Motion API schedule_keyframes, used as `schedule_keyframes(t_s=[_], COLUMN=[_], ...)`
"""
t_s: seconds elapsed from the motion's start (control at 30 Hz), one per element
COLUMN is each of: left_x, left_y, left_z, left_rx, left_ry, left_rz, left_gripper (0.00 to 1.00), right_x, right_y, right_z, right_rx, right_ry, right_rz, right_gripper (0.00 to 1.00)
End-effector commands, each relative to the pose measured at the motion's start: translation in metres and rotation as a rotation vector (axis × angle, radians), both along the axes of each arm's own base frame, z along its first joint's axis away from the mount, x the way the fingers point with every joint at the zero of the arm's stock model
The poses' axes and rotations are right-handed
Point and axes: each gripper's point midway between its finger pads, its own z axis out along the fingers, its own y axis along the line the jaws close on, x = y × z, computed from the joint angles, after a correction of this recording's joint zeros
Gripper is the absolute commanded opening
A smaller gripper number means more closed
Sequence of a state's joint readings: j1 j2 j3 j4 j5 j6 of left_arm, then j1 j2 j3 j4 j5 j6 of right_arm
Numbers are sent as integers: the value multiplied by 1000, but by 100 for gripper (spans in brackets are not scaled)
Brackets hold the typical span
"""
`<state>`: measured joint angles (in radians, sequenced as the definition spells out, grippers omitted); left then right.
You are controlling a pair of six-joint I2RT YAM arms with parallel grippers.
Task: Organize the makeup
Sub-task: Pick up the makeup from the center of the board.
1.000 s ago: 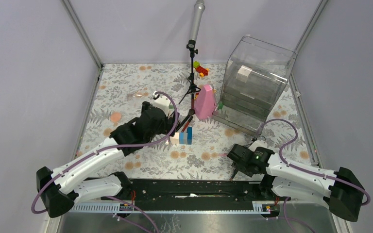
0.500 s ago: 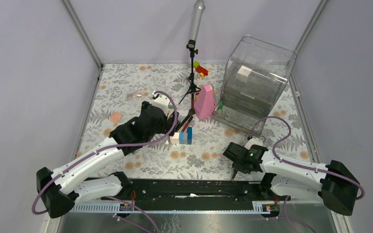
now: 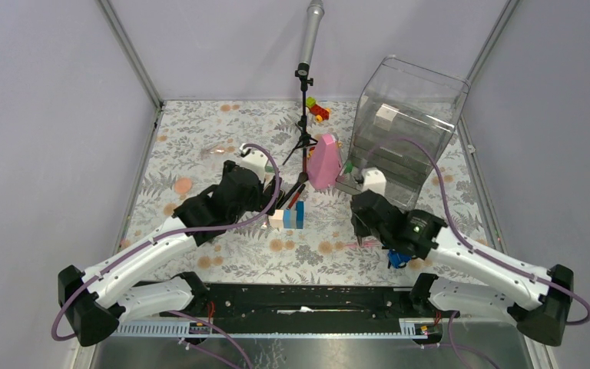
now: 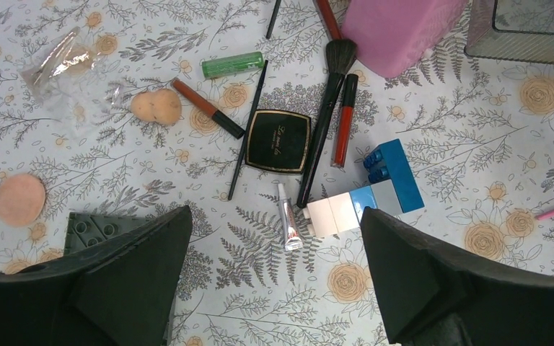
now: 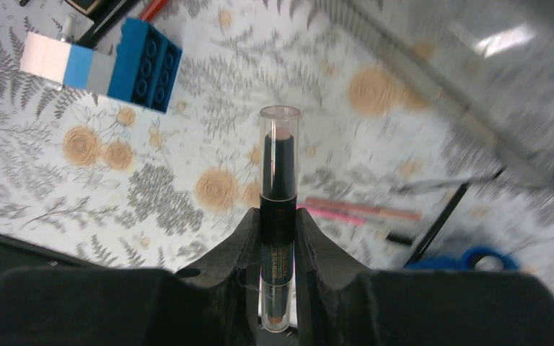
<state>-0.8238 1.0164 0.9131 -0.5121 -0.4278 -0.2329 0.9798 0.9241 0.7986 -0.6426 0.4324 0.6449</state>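
Note:
The makeup lies spread out below my open left gripper (image 4: 275, 216): a black compact (image 4: 278, 140), a black-handled brush (image 4: 328, 101), a red stick (image 4: 344, 119), a green tube (image 4: 232, 64), a thin black pencil (image 4: 249, 130), peach sponges (image 4: 156, 106) and a small silver tube (image 4: 288, 227). My right gripper (image 5: 279, 223) is shut on a dark makeup stick with clear caps (image 5: 279, 166) and holds it above the table. Under it lie pink pencils (image 5: 361, 209) and a black pencil (image 5: 440, 223). In the top view the right gripper (image 3: 362, 231) hovers in front of the clear organiser (image 3: 407, 131).
A tall pink cone (image 3: 324, 161) and a microphone stand (image 3: 305, 92) stand behind the makeup. Blue and white toy blocks (image 4: 364, 198) sit beside the brush, a green block (image 4: 97, 229) under my left finger. A blue toy car (image 3: 397, 259) lies by the right arm. Coloured blocks (image 3: 317, 109) sit at the back.
My right gripper shut on the makeup stick near the front edge, lifted it and swung away from the edge toward the organiser, uncovering the blue toy car. The left arm stayed still.

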Motion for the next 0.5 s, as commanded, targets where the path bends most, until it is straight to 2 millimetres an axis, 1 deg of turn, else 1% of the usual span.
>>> schedule_keyframes(t_s=[0.0,0.07,0.17,0.23,0.3,0.4,0.47], left_x=[6,7,7,7,7,8,9], left_y=[-3,-2,-1,-2,-1,0,0], left_z=[7,7,7,7,7,7,6], left_rx=[-31,-32,-41,-46,-47,-47,-46], left_ry=[-34,-33,-32,-31,-33,-34,-30], left_rz=[0,4,7,5,6,12,14], left_gripper=[99,99,99,99,99,99,99], right_x=[46,60,86,101,112,129,135], right_y=[4,5,-6,-16,-25,-39,-41], right_z=[39,44,59,65,67,75,71], right_rx=[-357,-527,-743,-801,-832,-885,-893], right_ry=[-220,-251,-294,-283,-276,-312,-321], right_rz=[234,339,356,370,411,445,521], right_gripper=[0,0,0,0,0,0,0])
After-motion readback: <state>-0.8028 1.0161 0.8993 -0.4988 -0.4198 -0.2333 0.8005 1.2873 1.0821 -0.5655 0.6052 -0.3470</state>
